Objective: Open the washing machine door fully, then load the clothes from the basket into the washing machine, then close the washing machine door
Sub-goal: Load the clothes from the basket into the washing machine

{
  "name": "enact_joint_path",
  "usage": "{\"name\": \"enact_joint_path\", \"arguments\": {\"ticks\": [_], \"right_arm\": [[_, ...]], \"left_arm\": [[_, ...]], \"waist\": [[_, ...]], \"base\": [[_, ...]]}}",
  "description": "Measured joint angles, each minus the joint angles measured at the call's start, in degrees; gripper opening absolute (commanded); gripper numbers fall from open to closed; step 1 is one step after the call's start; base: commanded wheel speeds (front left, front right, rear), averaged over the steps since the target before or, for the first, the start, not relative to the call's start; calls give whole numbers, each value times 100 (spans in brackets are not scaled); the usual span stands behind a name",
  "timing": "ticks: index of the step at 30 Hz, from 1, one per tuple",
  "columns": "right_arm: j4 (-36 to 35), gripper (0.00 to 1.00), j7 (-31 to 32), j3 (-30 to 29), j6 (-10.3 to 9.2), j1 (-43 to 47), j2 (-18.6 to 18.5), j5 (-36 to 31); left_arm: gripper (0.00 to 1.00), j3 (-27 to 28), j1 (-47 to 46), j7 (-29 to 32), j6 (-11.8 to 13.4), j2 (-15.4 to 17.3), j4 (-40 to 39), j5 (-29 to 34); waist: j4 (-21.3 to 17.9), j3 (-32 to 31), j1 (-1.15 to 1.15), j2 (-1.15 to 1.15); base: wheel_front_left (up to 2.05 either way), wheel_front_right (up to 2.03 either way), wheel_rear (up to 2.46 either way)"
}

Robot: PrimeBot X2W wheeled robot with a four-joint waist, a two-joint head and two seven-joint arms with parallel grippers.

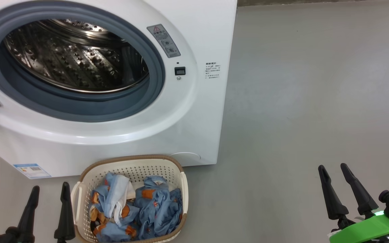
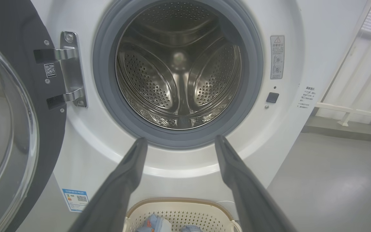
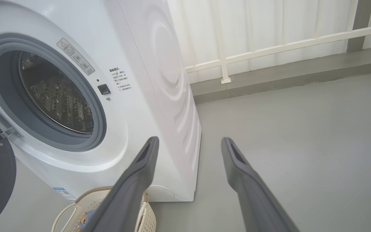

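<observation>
**One door open, one basket full, two grippers idle**

One washing machine [image 1: 194,111] stands on the grey floor [image 1: 299,101]. Its single round washing machine door [image 2: 48,135] is swung wide open to the robot's left on one steel hinge [image 2: 71,67] with two arms. The black rim and clear glass bowl of the door face outward. The steel drum [image 1: 76,57] shows through one grey gasket [image 1: 155,72]. One blue label [image 1: 32,170] sits low on the front panel, and one grey warning sticker [image 1: 164,40] sits to the right of the opening.

One basket [image 1: 127,162] rests on the floor just in front of the machine, below the opening. It has two side handles. All the clothes [image 1: 154,209] lie inside it in one crumpled heap of blue, orange and white. How many garments make up the heap cannot be told.

Two grippers show, each with two dark fingers. The left gripper [image 1: 51,185] hangs just to the left of the basket. Its jaws are spread and hold nothing. The right gripper [image 1: 333,166] is well apart, over bare floor to the right. Its jaws are likewise spread and hold nothing.
</observation>
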Motion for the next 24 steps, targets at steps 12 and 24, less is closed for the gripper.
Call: {"name": "enact_joint_path", "arguments": {"ticks": [12,24], "right_arm": [[-16,100,0,76,0,-15,15,-1],[-83,100,0,134,0,-376,138,-11]], "left_arm": [[100,-36,-25,0,0,-47,371,16],[100,-588,-727,2,0,-59,1872,40]], "waist": [[7,106,0,0],[-71,562,0,0]], "base": [[2,-2,0],[0,0,0]]}}
